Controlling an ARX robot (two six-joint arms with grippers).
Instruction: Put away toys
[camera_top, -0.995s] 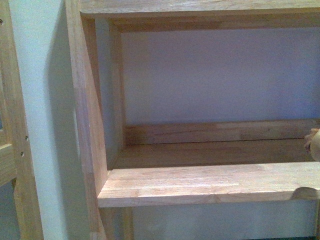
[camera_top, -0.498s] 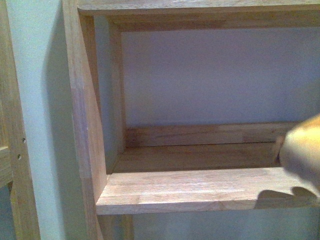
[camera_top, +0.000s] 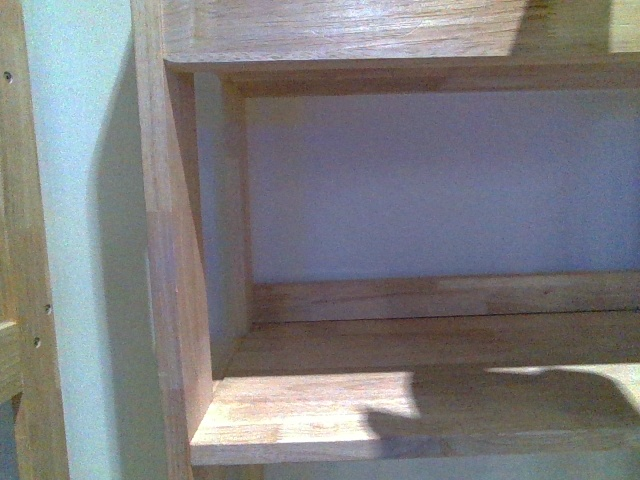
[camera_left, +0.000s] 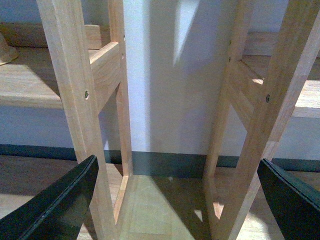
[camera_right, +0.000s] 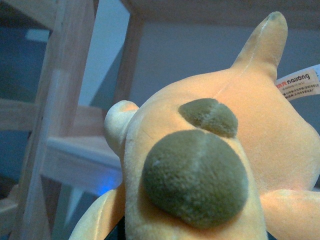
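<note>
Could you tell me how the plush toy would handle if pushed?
The plush toy looks velvety and stuffed, so it probably squashes rather than slides. Its rounded body might roll; the pointed tip likely flops.

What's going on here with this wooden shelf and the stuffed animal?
A two-armed robot is putting away a plush toy. The orange-yellow toy fills the right wrist camera's view, so that arm seems to be carrying it, though the right gripper itself is hidden. Straight ahead is a wooden shelf; the toy is not on the part in view. The left gripper hangs open and empty, low by wooden uprights.
</note>
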